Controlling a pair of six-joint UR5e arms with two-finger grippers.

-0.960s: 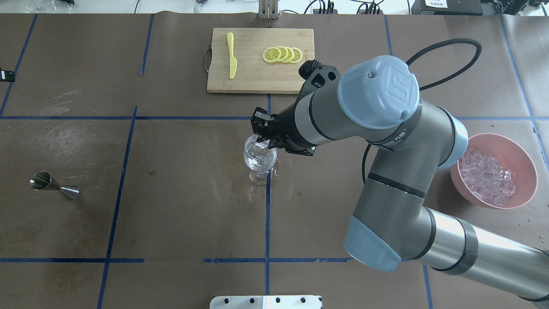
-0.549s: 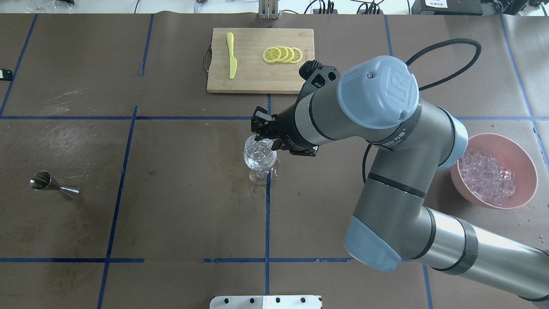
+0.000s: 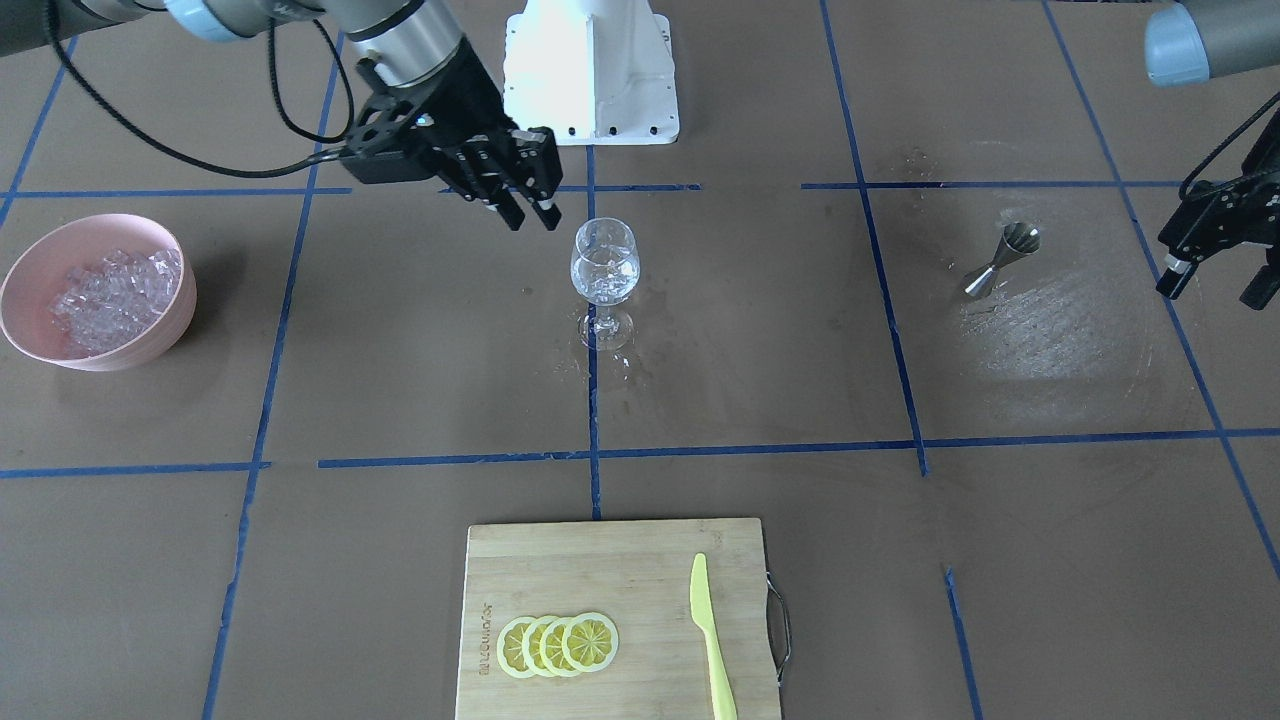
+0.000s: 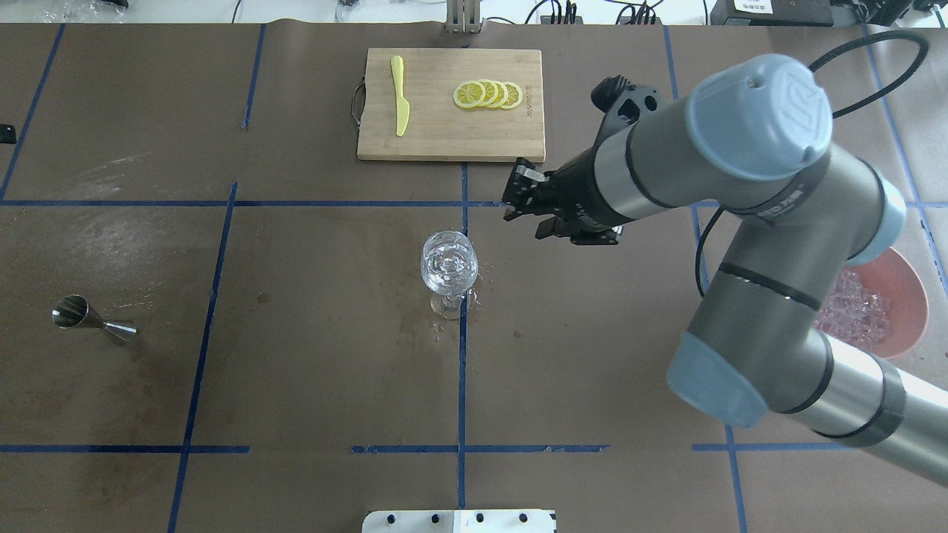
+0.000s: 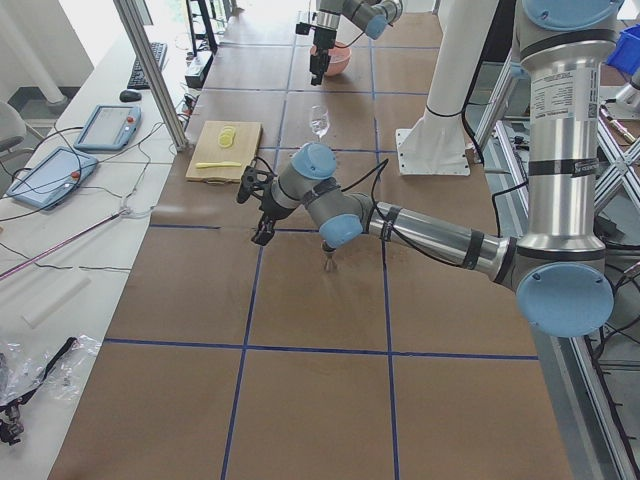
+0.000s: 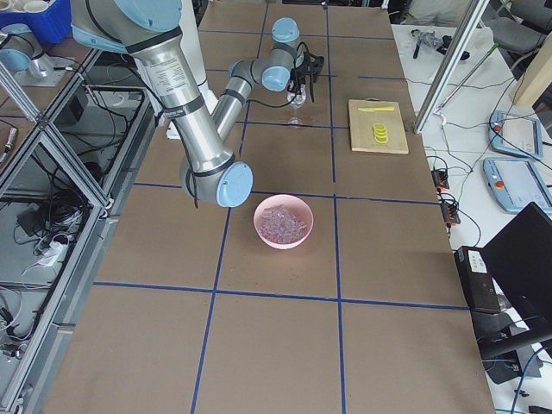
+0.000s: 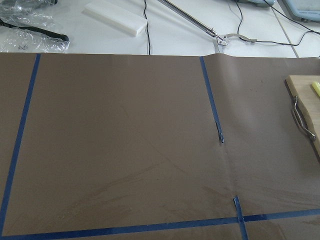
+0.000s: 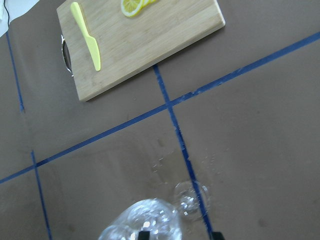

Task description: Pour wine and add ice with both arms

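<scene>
Jaws of the left gripper [image 3: 1210, 290] stand apart, empty, at the left edge of the table [image 4: 296, 385]. Mid-table, a glass [image 4: 448, 268] holds the wine [image 3: 603, 291] and some ice [image 3: 602, 270]. Near it the right gripper [image 3: 531, 214] hangs spread, empty. More ice fills a pink bowl [image 4: 909, 285] by the right edge.

We are logging a wooden cutting board [image 4: 450, 126] sitting at the far edge, carrying lemon slices [image 4: 489, 94] and a yellow knife [image 4: 400, 95]. A steel jigger [image 4: 89, 317] is lying toward the left edge.
</scene>
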